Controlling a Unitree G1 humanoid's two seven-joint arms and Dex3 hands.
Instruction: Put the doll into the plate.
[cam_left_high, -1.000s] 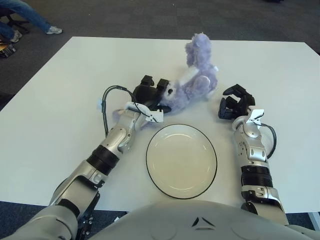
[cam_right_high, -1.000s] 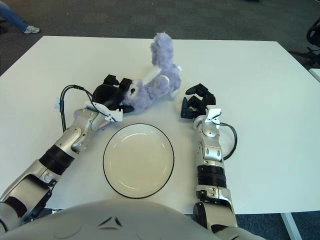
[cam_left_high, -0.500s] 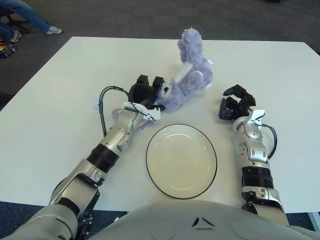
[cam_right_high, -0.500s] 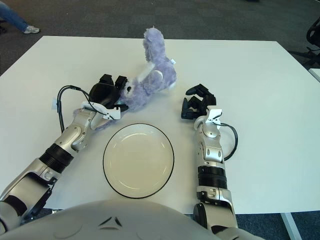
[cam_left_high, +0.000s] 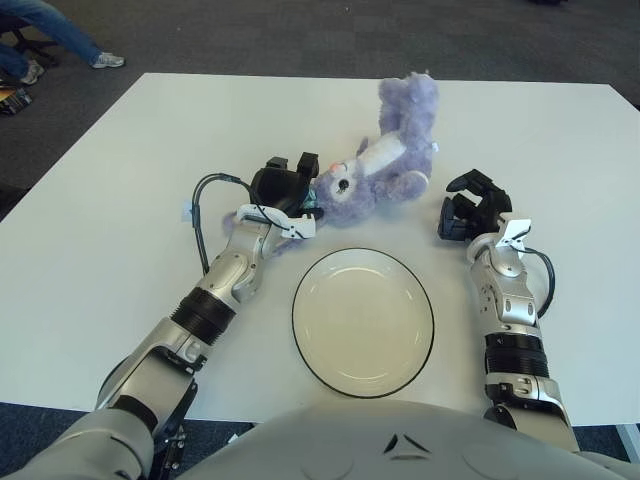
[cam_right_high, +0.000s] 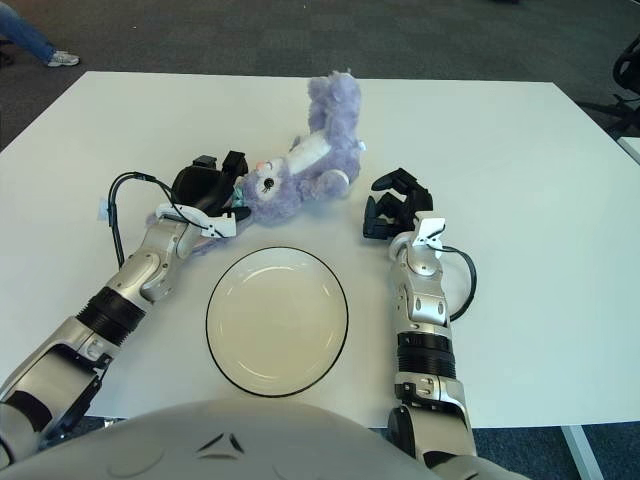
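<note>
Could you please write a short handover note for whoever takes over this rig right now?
Left hand: at the doll's head end, fingers against it; a firm grasp cannot be confirmed.
Right hand: idle, to the right of the doll, holding nothing.
Doll: purple plush lying on the table beyond the plate, not in it.
Done: left hand has reached the doll.
Left: secure the grasp, lift the doll, carry it to the plate, release.

White bench (cam_left_high: 120, 180) with a plain matte top, its far edge and both far corners visible. Beyond it, dark grey carpet floor (cam_left_high: 330, 35). Upper left corner: a person's legs in blue jeans (cam_left_high: 50, 25) and a white sneaker (cam_left_high: 110, 61). At the right edge of the right eye view, part of a black office chair (cam_right_high: 628, 70).
</note>
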